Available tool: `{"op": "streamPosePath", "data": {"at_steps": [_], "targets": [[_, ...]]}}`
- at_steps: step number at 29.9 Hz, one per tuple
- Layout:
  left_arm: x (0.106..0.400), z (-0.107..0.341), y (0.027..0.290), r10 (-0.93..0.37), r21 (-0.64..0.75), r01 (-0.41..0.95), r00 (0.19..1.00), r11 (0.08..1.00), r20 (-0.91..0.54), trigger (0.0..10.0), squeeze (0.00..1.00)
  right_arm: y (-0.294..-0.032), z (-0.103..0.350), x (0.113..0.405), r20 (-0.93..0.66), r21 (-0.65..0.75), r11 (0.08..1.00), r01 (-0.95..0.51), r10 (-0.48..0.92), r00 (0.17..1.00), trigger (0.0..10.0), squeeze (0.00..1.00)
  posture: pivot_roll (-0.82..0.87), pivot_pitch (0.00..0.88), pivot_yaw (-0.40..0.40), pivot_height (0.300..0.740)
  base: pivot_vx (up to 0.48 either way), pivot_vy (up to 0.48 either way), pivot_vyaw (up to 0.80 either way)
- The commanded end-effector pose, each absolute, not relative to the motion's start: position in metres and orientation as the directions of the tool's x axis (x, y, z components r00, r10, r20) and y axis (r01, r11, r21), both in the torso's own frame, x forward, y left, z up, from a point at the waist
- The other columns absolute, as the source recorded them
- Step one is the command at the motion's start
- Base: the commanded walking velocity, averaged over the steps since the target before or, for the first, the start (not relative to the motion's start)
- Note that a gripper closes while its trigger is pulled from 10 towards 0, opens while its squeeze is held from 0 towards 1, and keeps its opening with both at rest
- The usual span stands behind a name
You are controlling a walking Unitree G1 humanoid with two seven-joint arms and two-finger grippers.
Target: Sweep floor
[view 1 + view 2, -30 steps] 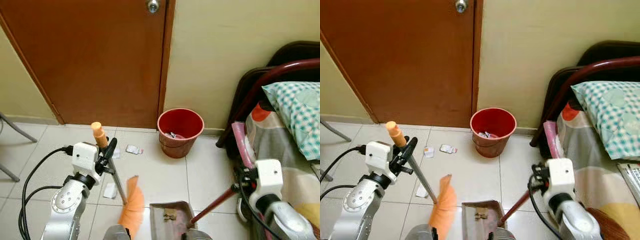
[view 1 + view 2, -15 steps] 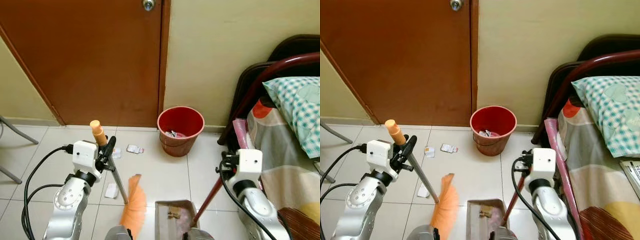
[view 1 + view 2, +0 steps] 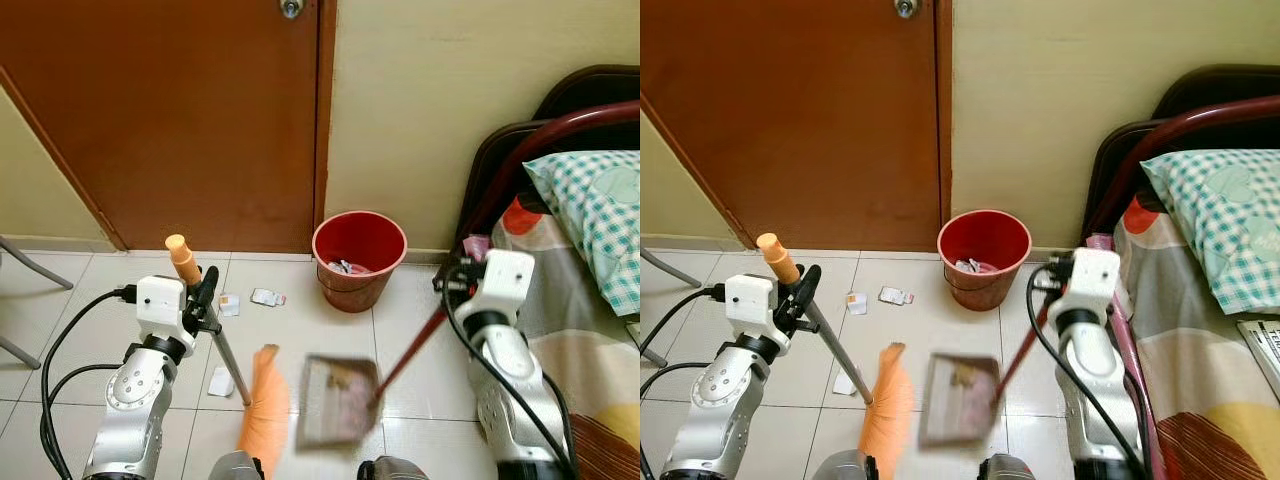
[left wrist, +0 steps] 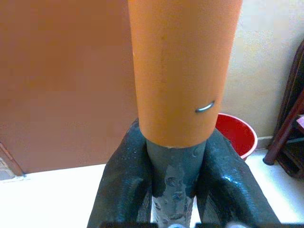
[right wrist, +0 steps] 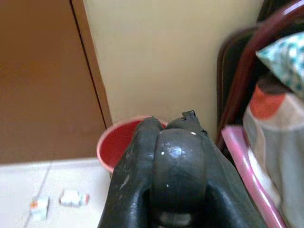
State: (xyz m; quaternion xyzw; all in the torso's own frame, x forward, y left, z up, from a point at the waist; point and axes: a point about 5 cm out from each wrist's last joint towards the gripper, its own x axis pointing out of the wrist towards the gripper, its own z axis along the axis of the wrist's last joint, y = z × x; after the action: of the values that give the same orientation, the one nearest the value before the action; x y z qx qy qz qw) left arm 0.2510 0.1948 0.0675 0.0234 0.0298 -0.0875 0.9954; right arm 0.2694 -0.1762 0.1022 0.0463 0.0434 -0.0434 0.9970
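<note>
Near: left gripper (image 4: 173, 190) clamped on broom (image 3: 264, 410) handle, orange bristles on floor tiles (image 3: 320, 330). Right gripper (image 5: 171, 156) closed on dustpan (image 3: 336, 400) handle, pan blurred w/ debris inside. Head views show paper scraps (image 3: 266, 297); farther, red bin (image 3: 359, 260) by door (image 3: 180, 110).

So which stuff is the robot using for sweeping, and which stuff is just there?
For the sweeping:
- orange broom, held in the left tool
- dustpan with scraps in it, on its red handle held in the right tool
- red bin
- paper scraps on the floor

Just there:
- brown door
- bed with checked pillow
</note>
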Motion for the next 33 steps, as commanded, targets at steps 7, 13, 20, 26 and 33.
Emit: {"op": "streamPosePath", "data": {"at_steps": [7,13,20,26,33], "targets": [[0.250,0.061,0.198,-0.149,0.099,0.159,0.984,0.982,-0.099,10.0,0.00,-0.166,0.124,0.291,-0.013,0.159,0.986,0.046,-0.044,0.999,10.0,0.00,0.01,0.060,0.001,0.740,0.000,0.000,0.00],[0.246,0.058,0.195,-0.153,0.095,0.163,0.982,0.982,-0.108,10.0,0.00,-0.149,0.145,0.317,0.059,0.169,0.985,-0.032,0.022,0.998,10.0,0.00,0.03,0.065,-0.009,0.740,0.000,0.000,0.00],[0.244,0.056,0.185,-0.192,0.076,0.201,0.975,0.977,-0.113,10.0,0.00,-0.139,0.180,0.344,0.152,0.180,0.981,-0.074,0.046,0.987,10.0,0.00,0.04,0.063,-0.013,0.740,0.000,0.000,0.00],[0.249,0.056,0.179,-0.223,0.073,0.232,0.968,0.970,-0.115,10.0,0.00,-0.140,0.221,0.364,0.260,0.210,0.975,-0.076,0.020,0.965,10.0,0.00,0.03,0.059,-0.009,0.740,0.000,0.000,0.00],[0.251,0.057,0.175,-0.240,0.073,0.249,0.964,0.966,-0.114,10.0,0.00,-0.154,0.257,0.372,0.362,0.212,0.976,-0.052,-0.029,0.932,10.0,0.00,0.03,0.057,-0.011,0.740,0.000,0.000,0.00]]}}
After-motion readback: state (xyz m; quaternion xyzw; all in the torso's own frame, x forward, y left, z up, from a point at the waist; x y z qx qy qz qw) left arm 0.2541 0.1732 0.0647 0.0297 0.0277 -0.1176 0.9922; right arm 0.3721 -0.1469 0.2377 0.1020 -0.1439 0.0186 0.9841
